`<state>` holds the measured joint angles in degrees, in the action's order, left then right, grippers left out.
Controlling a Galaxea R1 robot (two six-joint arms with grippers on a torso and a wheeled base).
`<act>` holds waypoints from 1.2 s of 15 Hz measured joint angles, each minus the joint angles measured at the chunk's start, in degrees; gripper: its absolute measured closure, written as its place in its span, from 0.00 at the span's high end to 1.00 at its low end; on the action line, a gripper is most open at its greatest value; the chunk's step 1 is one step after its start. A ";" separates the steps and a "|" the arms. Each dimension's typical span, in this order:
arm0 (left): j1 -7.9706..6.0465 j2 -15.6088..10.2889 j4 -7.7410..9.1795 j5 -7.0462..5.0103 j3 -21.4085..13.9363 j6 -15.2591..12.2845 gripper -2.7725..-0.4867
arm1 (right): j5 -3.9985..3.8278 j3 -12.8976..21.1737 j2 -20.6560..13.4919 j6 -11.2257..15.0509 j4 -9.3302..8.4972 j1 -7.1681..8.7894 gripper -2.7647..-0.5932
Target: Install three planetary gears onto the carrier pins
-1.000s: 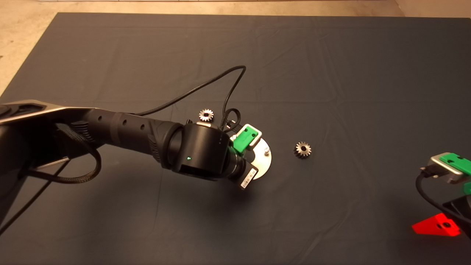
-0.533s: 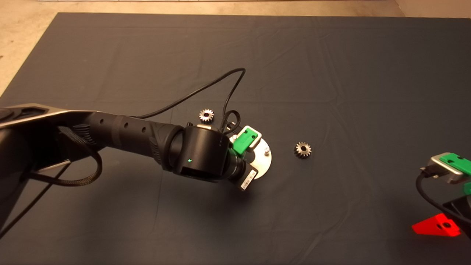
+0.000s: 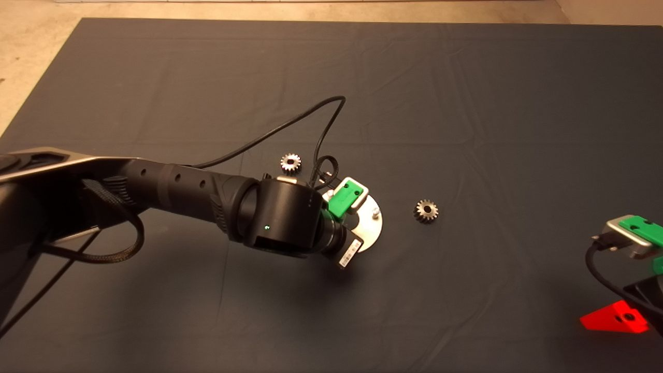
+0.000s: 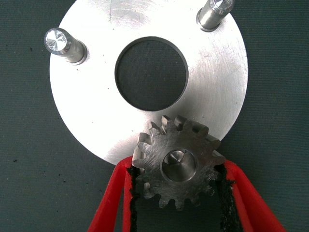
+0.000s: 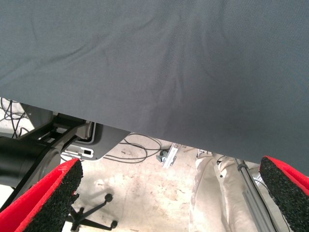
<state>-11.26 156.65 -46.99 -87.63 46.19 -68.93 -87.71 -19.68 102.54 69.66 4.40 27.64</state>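
1. Three gears are showing: one is sitting clenched in the left claw (image 4: 176, 191), and two are lying loose on the dark mat (image 3: 466, 103) covering the surface.
2. The held gear (image 4: 178, 166) is lying flat over the edge of the shiny disc (image 4: 96, 121), squeezed between the red fingers (image 4: 108, 203) on both sides, with the tip of a pin (image 4: 177, 157) showing through its centre hole.
3. Two other pins are standing bare on the disc: one (image 4: 62, 43) on one side of the big round centre hole, the other (image 4: 215, 12) across from it.
4. In the head view the left arm is reaching in from the left and covering most of the disc (image 3: 372, 228), with only a crescent of its rim and one pin (image 3: 375, 211) peeking out beside the green claw body.
5. One loose gear (image 3: 290, 163) is resting just beyond the left arm's wrist; the other (image 3: 426, 211) is lying to the right of the disc, apart from it.
6. Compared with half a second and a second ago, the left arm is sitting slightly lower in the head view, while both loose gears and the disc are staying where they were.
7. The right claw (image 3: 629, 290) is waiting at the lower right edge, its fingers (image 5: 46, 195) spread wide with nothing between them, over the mat's edge and the floor below.
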 joint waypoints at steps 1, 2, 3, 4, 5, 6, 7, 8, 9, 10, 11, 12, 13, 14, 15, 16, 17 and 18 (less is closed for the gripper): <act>0.00 0.00 -0.02 0.00 0.00 0.00 0.15 | 0.00 0.00 0.00 0.00 -0.02 0.00 0.99; 0.00 -0.01 -0.07 0.00 -0.05 0.00 0.15 | 0.00 0.00 0.02 0.00 0.00 0.00 0.99; 0.02 -0.01 -0.09 0.00 -0.07 0.02 0.15 | 0.00 0.00 0.02 0.00 0.00 0.01 0.99; 0.12 -0.04 -0.18 -0.05 -0.13 0.03 0.15 | 0.00 0.00 0.02 0.00 0.00 0.00 0.99; 0.20 -0.17 -0.39 0.00 -0.33 0.07 0.15 | 0.00 0.00 0.05 0.00 0.00 0.00 0.99; 0.30 -0.17 -0.60 -0.02 -0.46 0.07 0.15 | 0.00 0.00 0.06 0.00 0.00 0.00 0.99; 0.33 -0.17 -0.63 0.00 -0.52 0.07 0.15 | 0.00 0.00 0.17 0.00 0.00 0.00 0.99; 0.33 -0.18 -0.61 0.06 -0.55 0.07 0.15 | 0.01 -0.02 0.17 0.00 0.00 0.00 0.99; 0.35 -0.20 -0.61 0.06 -0.57 0.07 0.15 | 0.00 -0.02 0.17 0.00 0.00 0.00 0.99; 0.45 -0.22 -0.72 0.04 -0.65 0.10 0.15 | 0.00 -0.05 0.18 0.00 0.00 0.01 0.99; 0.49 -0.34 -0.77 0.17 -0.85 0.18 0.15 | 0.00 -0.05 0.17 0.00 0.00 0.01 0.99; 0.51 -0.33 -0.72 0.17 -0.96 0.21 0.15 | 0.00 -0.05 0.20 0.00 0.00 0.01 0.99; 0.61 -0.34 -0.74 0.16 -1.10 0.18 0.15 | 0.00 -0.05 0.25 0.00 0.00 0.01 0.99; 0.63 -0.48 -0.57 0.14 -1.18 0.20 0.15 | 0.00 -0.05 0.44 0.00 0.00 0.04 0.99; 0.89 -0.74 -0.60 0.12 -1.29 0.20 0.15 | 0.00 -0.05 0.57 0.00 0.00 0.01 0.99; 0.94 -0.98 -0.60 0.37 -1.33 0.20 0.15 | -0.02 -0.06 0.69 -0.01 0.00 0.03 0.99; 0.94 -1.13 -0.60 0.48 -1.40 0.21 0.15 | -0.05 -0.09 1.14 -0.01 0.00 0.06 0.99; 0.93 -1.22 -0.60 0.45 -1.43 0.21 0.15 | -0.02 -0.11 1.76 -0.01 0.00 0.15 0.99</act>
<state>-10.34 155.43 -47.59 -87.17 44.76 -68.72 -87.74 -19.79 104.30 69.64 4.40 27.78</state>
